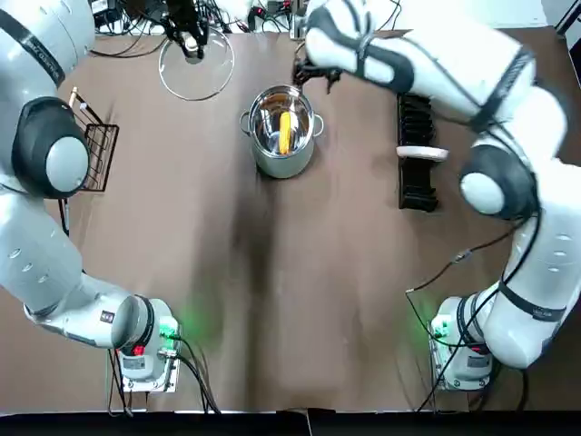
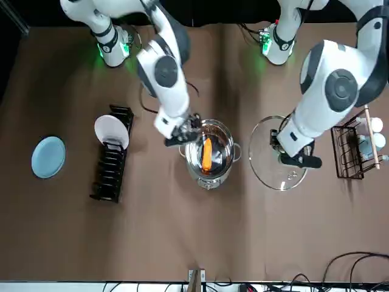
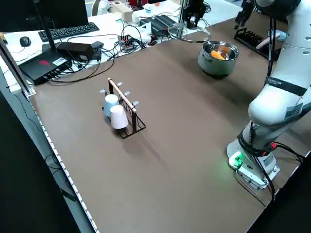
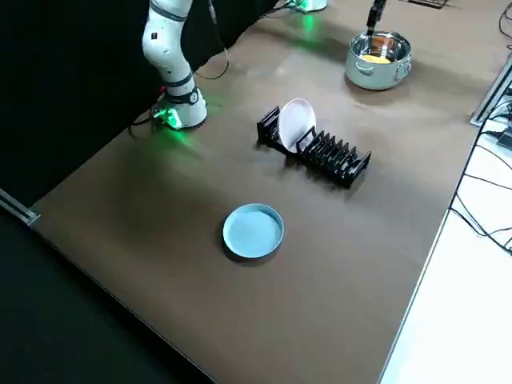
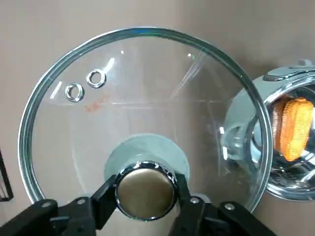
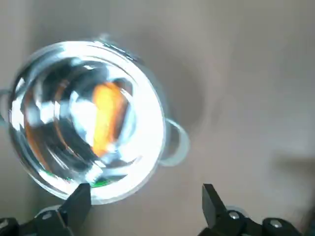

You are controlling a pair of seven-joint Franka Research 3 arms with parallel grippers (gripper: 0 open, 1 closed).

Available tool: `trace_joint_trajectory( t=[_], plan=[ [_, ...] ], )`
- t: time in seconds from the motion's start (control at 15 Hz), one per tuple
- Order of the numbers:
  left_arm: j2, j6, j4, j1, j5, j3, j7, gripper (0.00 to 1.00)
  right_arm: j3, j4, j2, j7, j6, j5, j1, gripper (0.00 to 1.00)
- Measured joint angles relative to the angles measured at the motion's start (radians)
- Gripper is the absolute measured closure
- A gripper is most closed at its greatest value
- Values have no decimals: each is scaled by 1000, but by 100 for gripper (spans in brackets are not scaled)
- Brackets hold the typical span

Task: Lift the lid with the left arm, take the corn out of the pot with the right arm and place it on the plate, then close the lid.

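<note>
Now the left end effector [image 5: 146, 192] pinches the round glass lid [image 5: 147, 93] by its knob. The right end effector [image 6: 145, 200], spread, hovers far-right of the shiny steel pot [image 1: 283, 164].

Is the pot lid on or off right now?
Off. The left hand holds the glass lid beside the pot, and the pot's open top shows the corn inside.

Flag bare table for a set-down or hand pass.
Bare: between pot and arm bases; around the blue plate. Crowded: far edge, where left gripper holds the lid beside the pot and right gripper hovers by its rim.
</note>
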Motion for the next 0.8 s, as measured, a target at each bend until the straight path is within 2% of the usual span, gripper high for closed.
trace_joint_trajectory(
  t=[0.2, 0.53, 0.8],
  plan=[
    [-6, -1, 0, 23, 0, -2, 31, 49, -7, 42, 99, 121, 120, -27, 58, 0],
    [-11, -3, 0, 22, 0, -11, 31, 49, -47, 52, 208, 198, 245, -101, 127, 2],
    [-11, -3, -1, 22, 0, -10, 31, 49, -63, 56, 283, 219, 334, -119, 152, 3]
  ],
)
